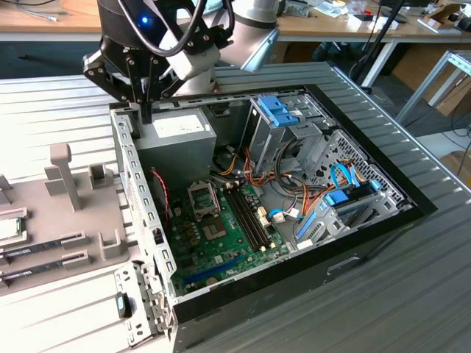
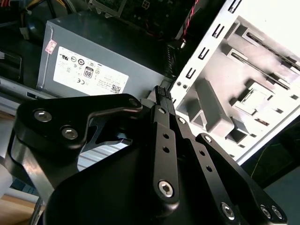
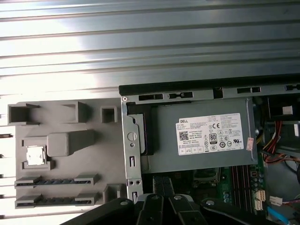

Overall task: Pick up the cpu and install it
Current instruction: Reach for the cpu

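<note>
The cpu (image 1: 7, 229) is a small silver square lying in a pocket of the grey holder tray (image 1: 81, 213) at the exterior view's left, outside the computer case. It also shows as a bright square in the first wrist view (image 3: 35, 155) and in the second wrist view (image 2: 255, 99). My gripper (image 1: 147, 116) hangs above the case's back left corner, over the side wall beside the power supply, well apart from the cpu. Its black fingers (image 2: 161, 93) stand together with nothing between them. The motherboard's socket (image 1: 202, 198) sits open in the case.
The big grey power supply (image 1: 176, 136) with a white label lies just under the gripper. Memory sticks (image 1: 37, 248) rest in the tray's slots. Upright tray posts (image 1: 62, 176), the metal case wall (image 1: 136, 198), drive cages (image 1: 294, 125) and cables crowd the area.
</note>
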You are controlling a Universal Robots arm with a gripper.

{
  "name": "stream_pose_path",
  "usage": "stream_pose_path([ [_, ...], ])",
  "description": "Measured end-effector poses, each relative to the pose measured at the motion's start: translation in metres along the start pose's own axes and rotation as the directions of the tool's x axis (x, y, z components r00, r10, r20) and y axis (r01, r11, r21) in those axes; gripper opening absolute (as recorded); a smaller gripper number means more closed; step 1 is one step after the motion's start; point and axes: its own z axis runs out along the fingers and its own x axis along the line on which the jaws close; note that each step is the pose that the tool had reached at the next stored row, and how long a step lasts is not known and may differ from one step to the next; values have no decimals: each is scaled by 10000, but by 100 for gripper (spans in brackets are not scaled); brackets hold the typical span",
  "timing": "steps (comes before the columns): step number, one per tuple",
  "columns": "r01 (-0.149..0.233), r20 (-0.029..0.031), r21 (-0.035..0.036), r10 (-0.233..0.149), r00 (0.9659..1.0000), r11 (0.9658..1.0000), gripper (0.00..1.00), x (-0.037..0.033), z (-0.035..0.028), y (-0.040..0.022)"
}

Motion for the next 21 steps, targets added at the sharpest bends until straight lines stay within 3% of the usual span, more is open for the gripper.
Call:
stream_pose_path([
  [21,1,0,0,-1,10000,10000,11,136,-1,-10],
])
